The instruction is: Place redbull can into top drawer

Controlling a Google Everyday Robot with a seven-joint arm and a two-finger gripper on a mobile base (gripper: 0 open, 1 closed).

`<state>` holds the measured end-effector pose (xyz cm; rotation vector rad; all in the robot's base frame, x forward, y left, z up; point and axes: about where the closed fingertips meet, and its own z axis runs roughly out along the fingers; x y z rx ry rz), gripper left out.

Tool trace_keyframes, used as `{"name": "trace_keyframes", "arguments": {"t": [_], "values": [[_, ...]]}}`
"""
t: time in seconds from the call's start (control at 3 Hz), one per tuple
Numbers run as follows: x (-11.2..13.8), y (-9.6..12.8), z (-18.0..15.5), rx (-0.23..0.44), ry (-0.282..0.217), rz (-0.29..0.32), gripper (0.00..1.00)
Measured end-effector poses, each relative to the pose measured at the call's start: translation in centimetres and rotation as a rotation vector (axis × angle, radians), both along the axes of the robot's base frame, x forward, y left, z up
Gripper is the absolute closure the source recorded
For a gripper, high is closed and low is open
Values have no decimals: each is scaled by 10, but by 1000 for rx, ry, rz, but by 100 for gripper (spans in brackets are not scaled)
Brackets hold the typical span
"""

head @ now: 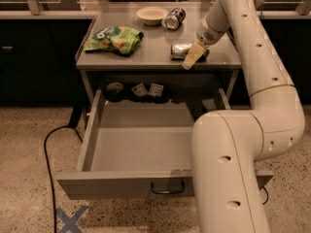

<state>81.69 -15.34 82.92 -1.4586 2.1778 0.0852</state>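
Observation:
The redbull can [181, 51] lies on its side on the right part of the table top [146, 52]. My gripper [193, 56] is at the can's right end, low over the table, touching or nearly touching it. The can's right end is partly hidden behind the gripper. The top drawer [107, 184] is pulled wide open below the table top, with nothing in its visible part. Its bar handle [167, 190] is on the front panel. My arm covers the drawer's right side.
A darker can [174, 18] lies on its side at the back of the table, next to a small bowl [151, 15]. A green snack bag [114, 39] lies at the left. Small items [141, 90] sit on the shelf behind the drawer. A black cable [48, 149] runs across the floor at the left.

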Motion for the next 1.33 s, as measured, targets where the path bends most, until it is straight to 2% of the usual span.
{"name": "trace_keyframes", "arguments": {"t": [0.33,0.67,1.0,1.33], "values": [[0,0,0,0,0,0,42],[3,9,-1,45,-5,2,65],[-6,17,-2,167,22,5,89],[-9,18,-1,194,30,7,100]]}}
